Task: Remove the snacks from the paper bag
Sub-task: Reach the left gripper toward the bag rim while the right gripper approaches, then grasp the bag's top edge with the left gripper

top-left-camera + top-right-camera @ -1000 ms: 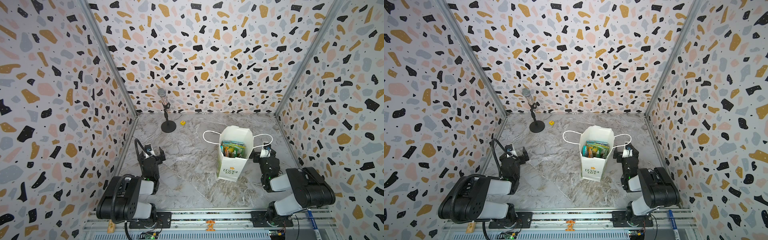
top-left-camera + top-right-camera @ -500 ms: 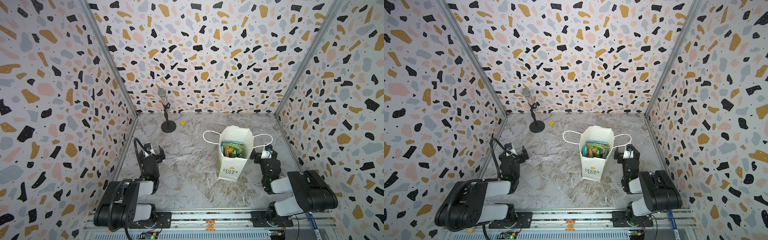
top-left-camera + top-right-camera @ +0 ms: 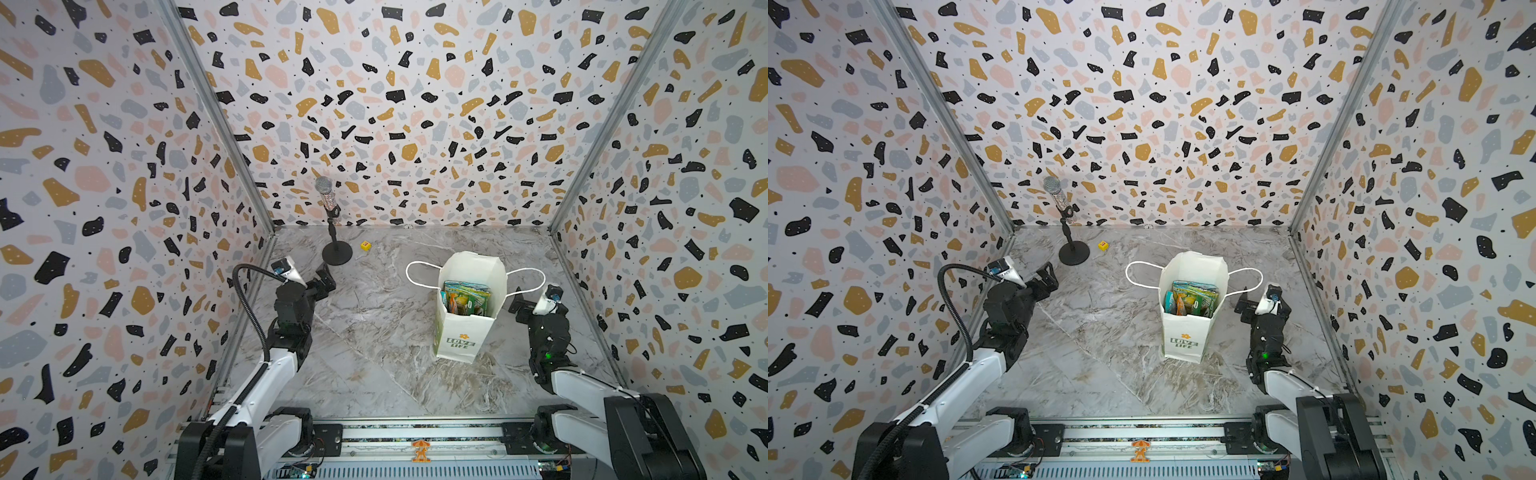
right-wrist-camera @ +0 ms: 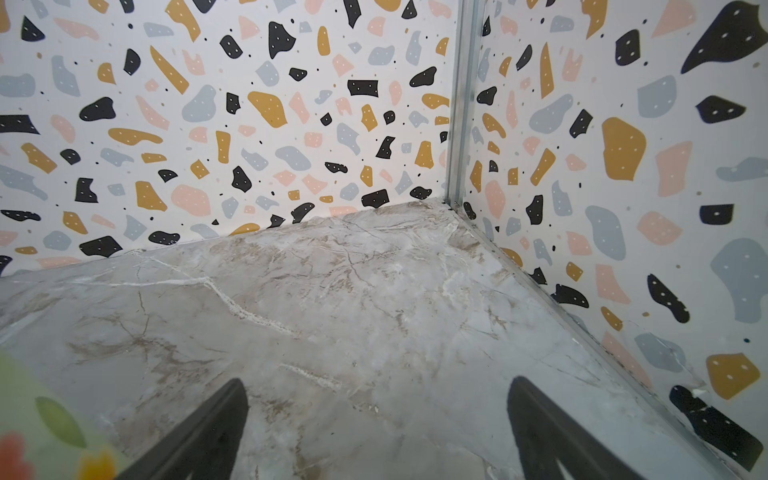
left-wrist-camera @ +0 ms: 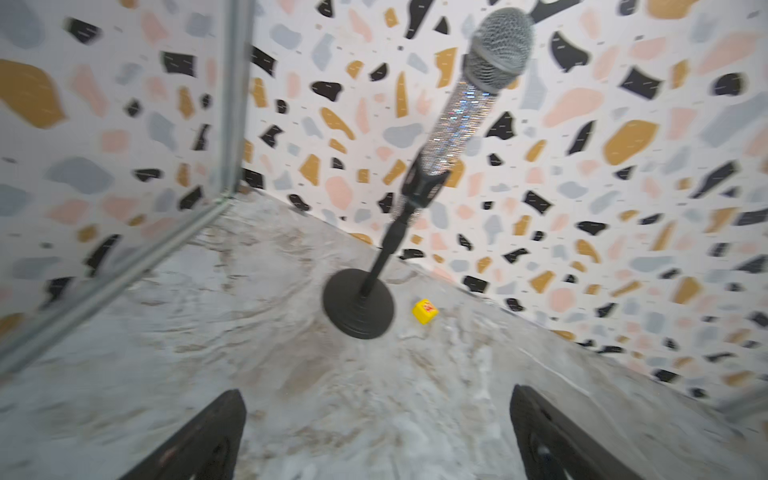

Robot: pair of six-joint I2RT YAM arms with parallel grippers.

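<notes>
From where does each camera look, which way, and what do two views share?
Top views: high over the front rail, looking down toward the back wall; both arms, paper bag with snacks.
Left wrist: behind the open left hand, facing the microphone and yellow cube.
Right wrist: behind the open right hand, facing the back right corner.
Shared: top views and left wrist show the microphone.

The walls of the paper bag (image 3: 456,338) hide all but the top edges of the snacks (image 3: 465,296), so their number cannot be told. The red mark on the yellow cube (image 5: 425,311) is too blurred to read. The wrist views cut off the left tool (image 5: 376,392) and the right tool (image 4: 377,381) at the picture's edge. In the right wrist view the paper bag (image 4: 37,419) is only a blurred corner sliver.
</notes>
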